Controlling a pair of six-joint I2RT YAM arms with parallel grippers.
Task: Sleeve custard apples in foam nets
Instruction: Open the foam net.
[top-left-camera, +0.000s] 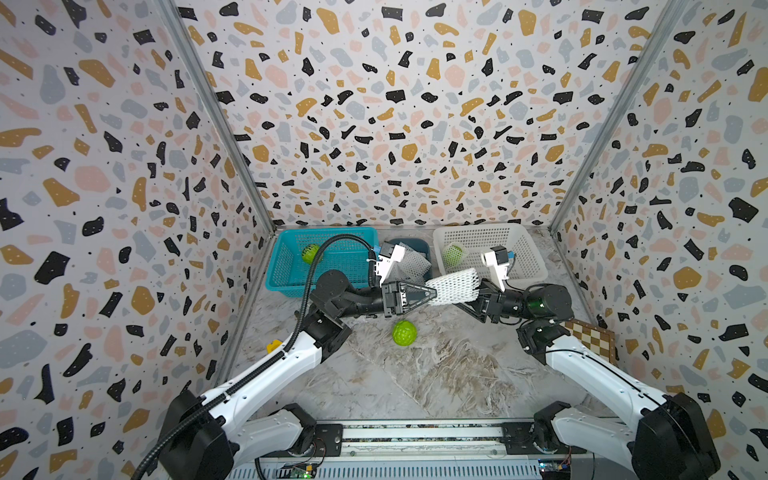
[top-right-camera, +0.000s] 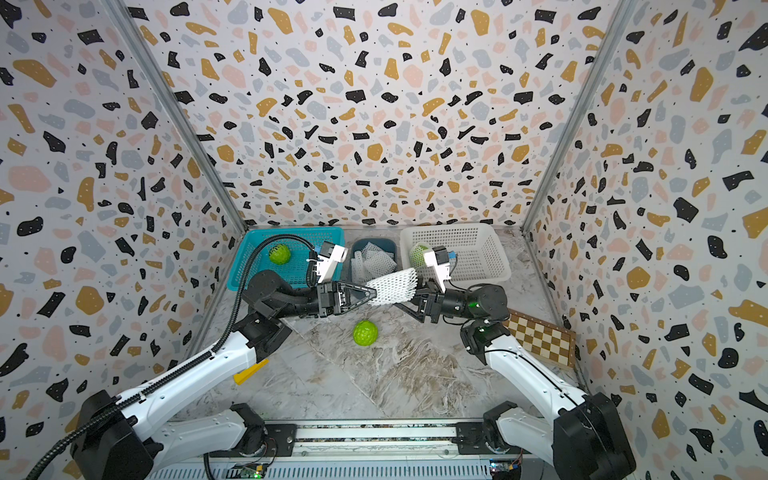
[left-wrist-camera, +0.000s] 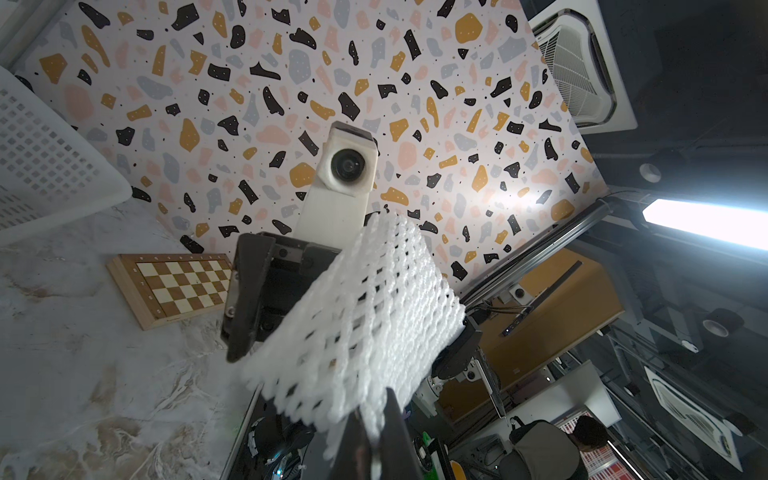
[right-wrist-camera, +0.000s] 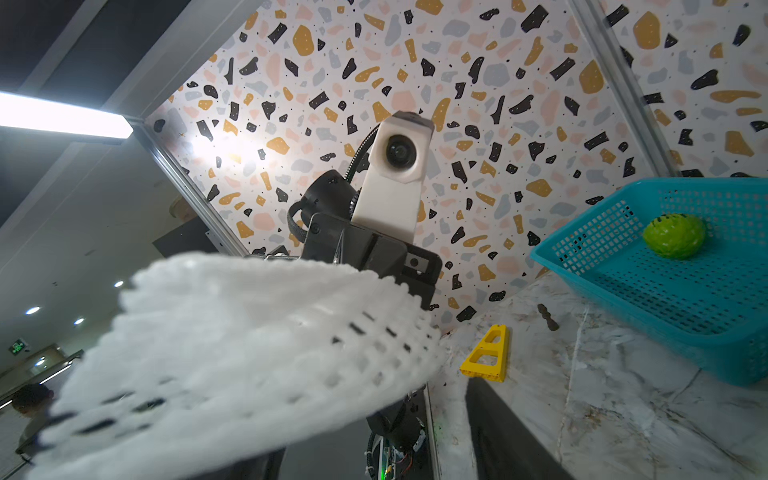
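Foam net (top-left-camera: 453, 286) stretches left-to-right, one end pinched in closed left end effector (top-left-camera: 434, 294); right end effector (top-left-camera: 468, 296) gapes wide opposite.

Nothing legible anywhere. Chessboard (left-wrist-camera: 174, 286): tiny coordinate marks along wooden border in left wrist view, too small to read. Green lit sign (right-wrist-camera: 16, 346) in room outside cell, right wrist view: blurred, characters not readable
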